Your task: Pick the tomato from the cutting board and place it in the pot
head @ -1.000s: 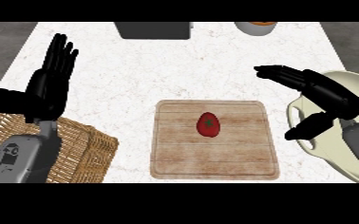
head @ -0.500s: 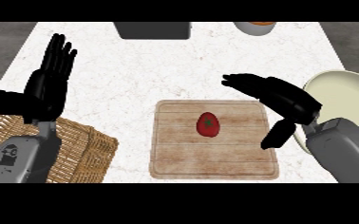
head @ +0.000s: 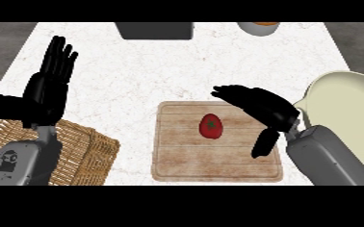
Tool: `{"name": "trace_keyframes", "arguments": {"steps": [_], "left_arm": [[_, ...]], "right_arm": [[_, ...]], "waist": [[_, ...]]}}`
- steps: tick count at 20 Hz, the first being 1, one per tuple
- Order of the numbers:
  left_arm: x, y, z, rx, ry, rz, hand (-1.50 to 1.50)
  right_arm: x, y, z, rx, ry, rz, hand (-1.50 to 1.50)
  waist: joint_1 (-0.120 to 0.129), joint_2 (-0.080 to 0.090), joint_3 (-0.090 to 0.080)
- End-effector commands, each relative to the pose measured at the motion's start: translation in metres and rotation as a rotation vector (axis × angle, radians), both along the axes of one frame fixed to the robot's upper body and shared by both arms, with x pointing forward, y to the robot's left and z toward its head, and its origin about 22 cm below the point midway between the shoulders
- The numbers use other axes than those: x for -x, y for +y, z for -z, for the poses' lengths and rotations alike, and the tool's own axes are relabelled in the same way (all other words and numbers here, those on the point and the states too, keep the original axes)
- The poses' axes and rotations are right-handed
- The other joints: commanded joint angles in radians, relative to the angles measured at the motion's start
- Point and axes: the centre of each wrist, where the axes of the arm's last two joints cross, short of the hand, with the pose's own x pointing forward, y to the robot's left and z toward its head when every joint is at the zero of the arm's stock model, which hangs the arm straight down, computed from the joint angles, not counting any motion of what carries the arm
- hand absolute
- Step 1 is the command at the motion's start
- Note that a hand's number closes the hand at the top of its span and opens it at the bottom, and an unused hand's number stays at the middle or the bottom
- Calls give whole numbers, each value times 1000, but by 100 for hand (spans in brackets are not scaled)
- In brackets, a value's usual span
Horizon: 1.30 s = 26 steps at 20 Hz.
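Observation:
A red tomato (head: 210, 126) with a green stem spot lies near the middle of the wooden cutting board (head: 185, 162). My right hand (head: 262, 107) hovers over the board's right part, just right of the tomato, open, fingers stretched left above it and thumb hanging down. It does not touch the tomato. The cream pot (head: 338, 101) sits at the right edge, partly hidden behind my right forearm. My left hand (head: 48, 84) rests open at the left, fingers up.
A wicker basket (head: 74, 154) stands at the lower left under my left forearm. A dark grey box (head: 155, 30) and a bowl (head: 259, 27) sit along the counter's far edge. White marble counter lies between them and the board.
My right hand has moved left from beside the pot to over the cutting board, closing in on the tomato. The left hand and the tomato have not moved.

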Motion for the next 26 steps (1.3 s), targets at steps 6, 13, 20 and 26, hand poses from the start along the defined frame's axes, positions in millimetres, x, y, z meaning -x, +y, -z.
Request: {"name": "trace_keyframes", "arguments": {"steps": [6,13,20,26], "left_arm": [[4,-3,-6,-14,-20,-9,0],[-14,-2,-7,3,-8,13,0],[-4,12,-1,-19,4,1,0],[-1,-12,-4,-15,-3,-8,0]], "right_arm": [[16,20,29,-56,-46,-38,-150],[1,46,39,44,-63,35,-150],[-19,29,57,24,-19,48,-150],[-14,53,75,46,-32,8,-150]], "waist": [[-1,-1,0],[0,1,0],[1,1,0],[0,0,0]]}}
